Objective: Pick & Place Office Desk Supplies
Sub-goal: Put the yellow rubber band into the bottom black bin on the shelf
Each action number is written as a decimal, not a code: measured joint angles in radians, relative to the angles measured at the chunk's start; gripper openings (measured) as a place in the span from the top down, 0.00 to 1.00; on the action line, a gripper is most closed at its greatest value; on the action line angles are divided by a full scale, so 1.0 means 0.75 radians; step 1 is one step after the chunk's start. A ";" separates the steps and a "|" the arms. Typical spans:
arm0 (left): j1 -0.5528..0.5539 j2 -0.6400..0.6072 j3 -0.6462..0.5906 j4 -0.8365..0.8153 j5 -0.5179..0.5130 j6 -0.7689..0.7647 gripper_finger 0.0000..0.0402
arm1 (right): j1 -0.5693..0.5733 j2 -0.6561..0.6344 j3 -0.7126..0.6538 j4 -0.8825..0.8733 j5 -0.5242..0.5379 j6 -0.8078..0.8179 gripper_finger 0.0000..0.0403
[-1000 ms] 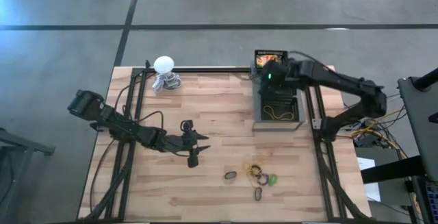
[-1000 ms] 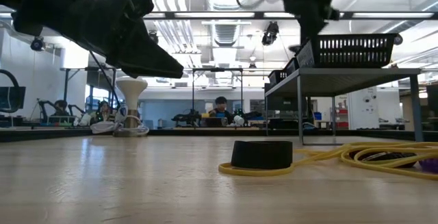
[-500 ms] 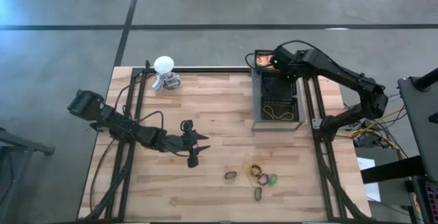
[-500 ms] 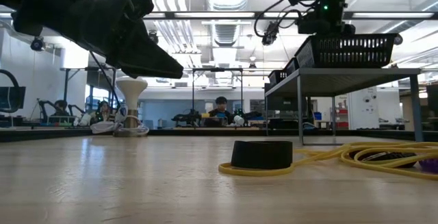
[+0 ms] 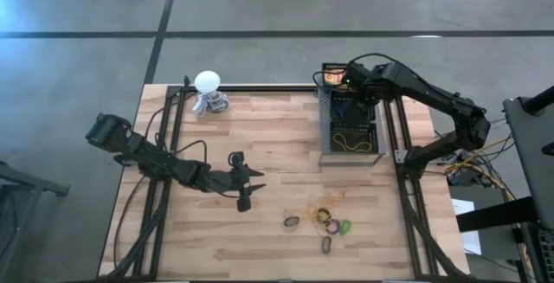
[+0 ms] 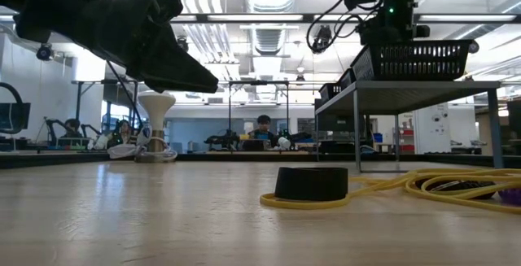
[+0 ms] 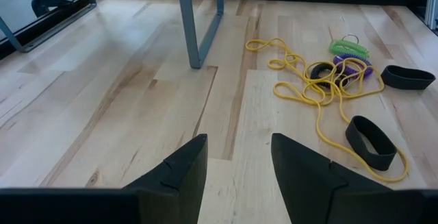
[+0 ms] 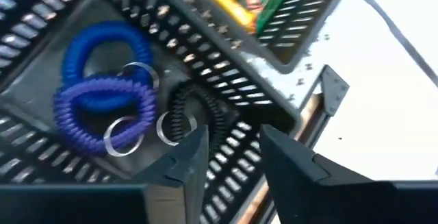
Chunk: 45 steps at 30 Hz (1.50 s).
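Right hand: we see it parted, empty, over the black tray at the bench's far edge; coiled rings below. Left hand: parted, empty, mid-bench.

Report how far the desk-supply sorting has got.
Done: blue coiled ring, purple coiled ring and black coiled ring lie in the black mesh organizer tray, with yellow rubber bands in another compartment.

In hand: nothing; the right gripper hovers open over the tray.

Left: the green coiled ring, yellow bands and black loops near the left gripper.
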 joint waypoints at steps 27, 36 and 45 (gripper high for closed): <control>0.000 0.000 0.000 0.005 0.000 -0.024 0.58 | 1.746 0.246 -0.086 0.470 0.222 0.832 0.75; 0.000 0.000 0.000 0.011 0.000 -0.024 0.58 | 1.687 0.483 -0.254 0.476 -0.056 0.741 0.68; 0.000 0.000 0.000 0.010 0.000 -0.024 0.58 | 1.524 0.299 -0.611 0.740 -0.181 0.512 0.67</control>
